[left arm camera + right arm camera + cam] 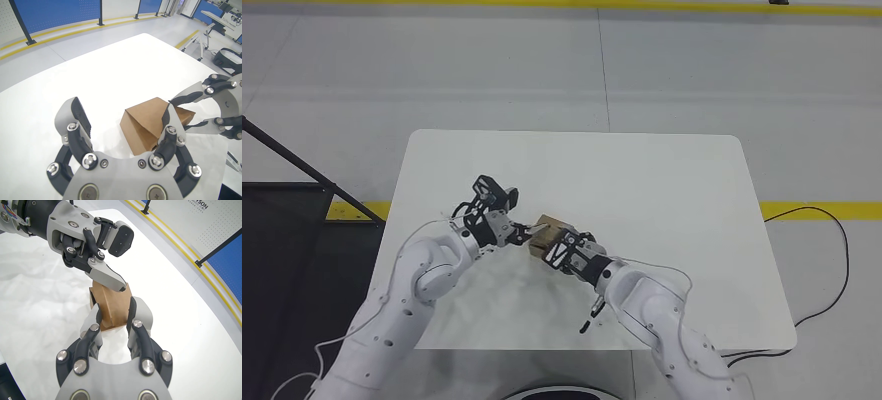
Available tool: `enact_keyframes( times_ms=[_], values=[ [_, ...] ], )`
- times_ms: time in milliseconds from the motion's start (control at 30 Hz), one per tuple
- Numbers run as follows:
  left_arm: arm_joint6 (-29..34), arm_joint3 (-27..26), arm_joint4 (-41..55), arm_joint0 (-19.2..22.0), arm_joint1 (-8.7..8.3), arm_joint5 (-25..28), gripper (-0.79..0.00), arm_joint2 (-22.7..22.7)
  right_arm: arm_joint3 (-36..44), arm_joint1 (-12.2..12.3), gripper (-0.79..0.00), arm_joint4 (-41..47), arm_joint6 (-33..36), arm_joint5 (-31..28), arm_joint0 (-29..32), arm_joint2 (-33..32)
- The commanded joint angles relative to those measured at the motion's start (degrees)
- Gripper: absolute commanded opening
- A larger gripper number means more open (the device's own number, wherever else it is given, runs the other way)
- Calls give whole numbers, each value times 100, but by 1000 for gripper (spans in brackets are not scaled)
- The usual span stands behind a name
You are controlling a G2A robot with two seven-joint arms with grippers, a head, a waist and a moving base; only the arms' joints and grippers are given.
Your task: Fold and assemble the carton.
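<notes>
A small brown carton (548,232) is held up above the middle of the white table (662,190), partly folded with one end open. My right gripper (114,308) is shut on the carton (113,302), a finger on each side of its near end. My left gripper (124,115) is open on the opposite side. One of its fingertips (168,115) rests on top of the carton (143,121); the other stands apart over bare table. In the top view the left gripper (512,212) and the right gripper (562,250) meet at the carton from opposite sides.
Bare table surface (113,66) stretches beyond the carton to the far edge and to the right. A black stand and dark mat (282,230) lie off the table's left side. A cable (832,260) runs on the floor at the right.
</notes>
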State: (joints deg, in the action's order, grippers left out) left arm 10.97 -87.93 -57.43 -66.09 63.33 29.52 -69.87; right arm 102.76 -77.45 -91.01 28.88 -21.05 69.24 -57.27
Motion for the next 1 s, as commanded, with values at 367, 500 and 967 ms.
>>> enact_keyframes(
  times_ms=[367,500,967],
  values=[
    [139,70,0,-13,2,6,0,-17,97,23,-468,-148,-99,-137,53,52],
    [139,93,-9,-6,6,4,0,-16,36,18,-489,-158,-112,-140,14,82],
    [137,171,44,2,12,42,0,-46,-25,18,-502,-212,-172,-165,-19,132]
  ],
)
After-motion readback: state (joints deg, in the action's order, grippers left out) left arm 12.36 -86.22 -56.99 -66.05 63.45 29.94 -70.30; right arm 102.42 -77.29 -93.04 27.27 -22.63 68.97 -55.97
